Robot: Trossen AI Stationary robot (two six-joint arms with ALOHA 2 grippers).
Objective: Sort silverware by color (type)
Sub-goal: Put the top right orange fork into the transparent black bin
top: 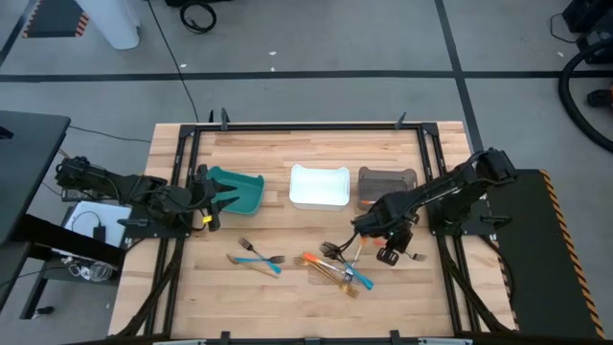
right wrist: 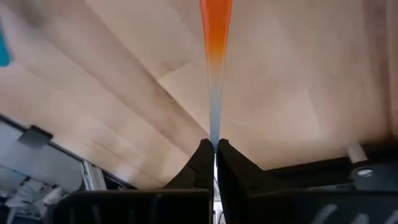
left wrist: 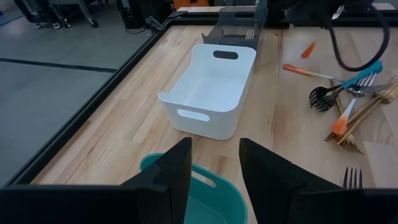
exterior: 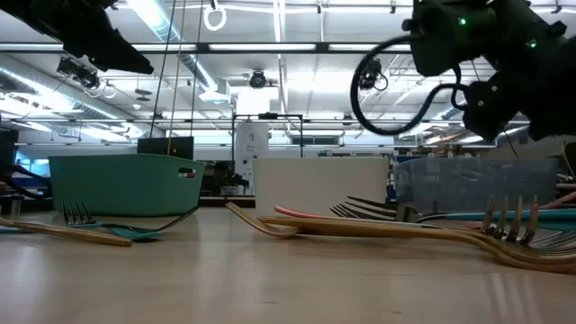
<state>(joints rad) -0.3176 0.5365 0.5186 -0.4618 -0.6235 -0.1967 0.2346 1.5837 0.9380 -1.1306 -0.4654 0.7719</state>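
The silverware lies in two groups on the wooden table: a crossed heap (top: 337,270) of tan, orange and blue-handled forks, and two blue-handled forks and a tan utensil (top: 257,257) to its left. My right gripper (right wrist: 215,147) hovers over the heap's right side (top: 367,235) and is shut on a thin orange-handled utensil (right wrist: 216,25), whose orange end also shows in the left wrist view (left wrist: 308,50). My left gripper (left wrist: 214,167) is open above the teal bin's rim (left wrist: 211,177), at the table's left (top: 213,197). My right gripper pinches the utensil's thin grey-blue part (right wrist: 214,124) between its two fingertips. The utensil runs straight on beyond the fingers, in line with them, its orange end farthest out. It looks lifted off the table; I cannot tell which end is the head.
Three bins stand in a row at mid-table: teal (top: 241,190), white (top: 319,187) and grey (top: 386,184). A black frame (top: 306,125) borders the tabletop. Bare wood lies along the near edge (top: 287,311). The low view shows forks (exterior: 504,229) close in front.
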